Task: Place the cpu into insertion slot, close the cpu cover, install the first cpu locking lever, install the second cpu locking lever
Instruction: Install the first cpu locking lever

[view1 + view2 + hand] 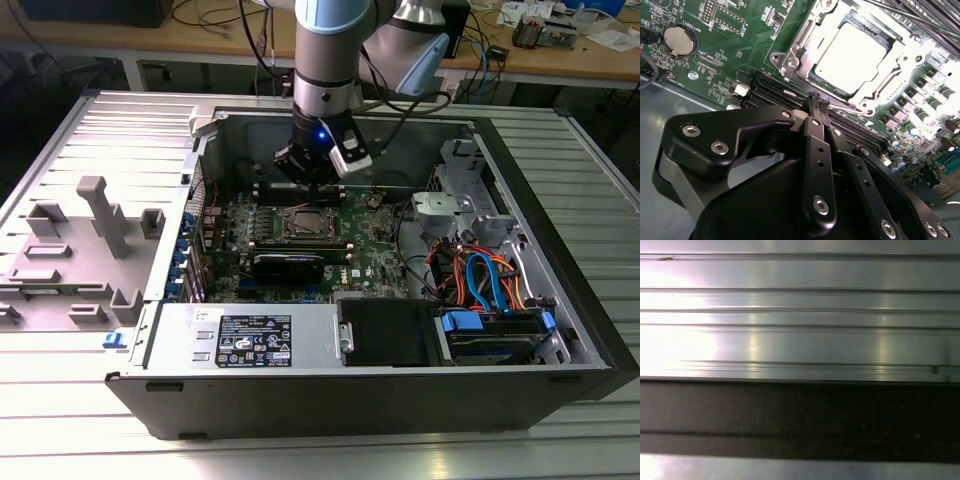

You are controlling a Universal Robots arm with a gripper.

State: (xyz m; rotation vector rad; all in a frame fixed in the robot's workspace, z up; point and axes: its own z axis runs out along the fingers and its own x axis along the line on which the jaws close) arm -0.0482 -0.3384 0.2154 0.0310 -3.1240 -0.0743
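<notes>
Currently the gripper (817,102) hangs just beside the CPU socket, fingers pressed together with nothing between them; in the second wrist view the two black fingertips (812,107) meet in a narrow point over the memory slots (775,90) at the socket's edge. In the exterior view the gripper (312,172) sits low inside the open computer case (560,300), above the motherboard (370,245).

The cpu (852,55) lies seated flat in the insertion slot, its bright metal top showing through the square window. The cpu cover (807,42) looks folded down over it, frame lying around the chip rather than standing up. So placing and cover-closing read as done.

Step in hand, by my reading: the first locking lever. I cannot make out either lever as a distinct wire, so whether one is already latched I cannot tell. The closed, pointed finger posture suits pushing a thin lever, not grasping.

What the lever move calls for: contact on the lever alone, clear of the cover frame and of the memory slots just beside the tips; steady downward and sideways pressure to hook it under its catch.
</notes>
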